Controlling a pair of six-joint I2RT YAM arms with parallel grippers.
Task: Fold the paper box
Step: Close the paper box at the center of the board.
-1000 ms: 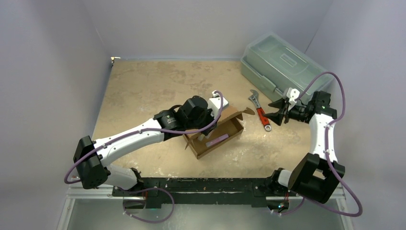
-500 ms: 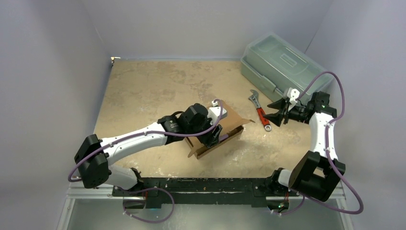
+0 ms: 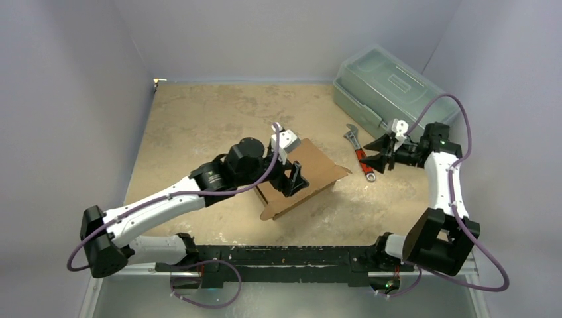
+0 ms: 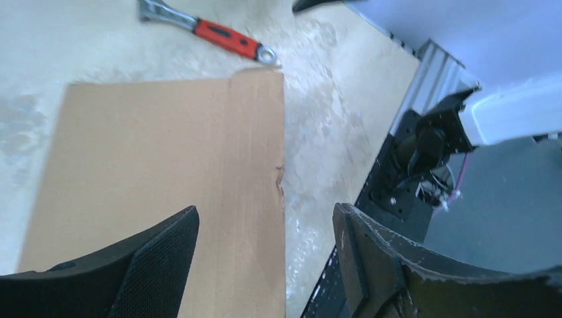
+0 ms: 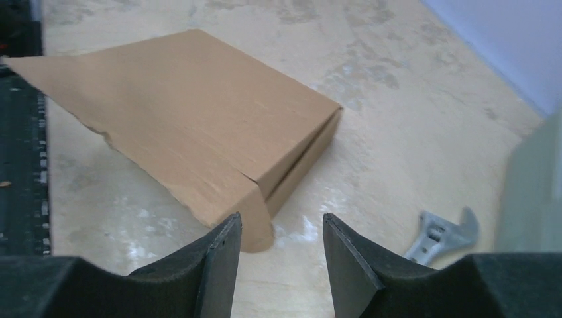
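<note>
The paper box (image 3: 319, 165) is plain brown cardboard near the table's middle, its lid lowered over the tray and slanting up toward the front right corner. My left gripper (image 3: 295, 180) hovers over the lid's left part, open, nothing between its fingers. In the left wrist view the flat lid (image 4: 159, 152) lies below the left gripper (image 4: 265, 228), its edge running between the jaws. My right gripper (image 3: 376, 154) is open to the right of the box, apart from it. In the right wrist view the box (image 5: 192, 112) sits beyond the right gripper (image 5: 281, 228), a corner flap hanging down.
A red-handled wrench (image 3: 361, 159) lies between the box and the right gripper; it also shows as the wrench (image 4: 219, 33) in the left wrist view. A translucent grey-green toolbox (image 3: 388, 89) stands at the back right. Walls close in the table on three sides.
The lid came down over the open box. My left gripper opened, let go and rose a little. The right arm shifted only slightly.
</note>
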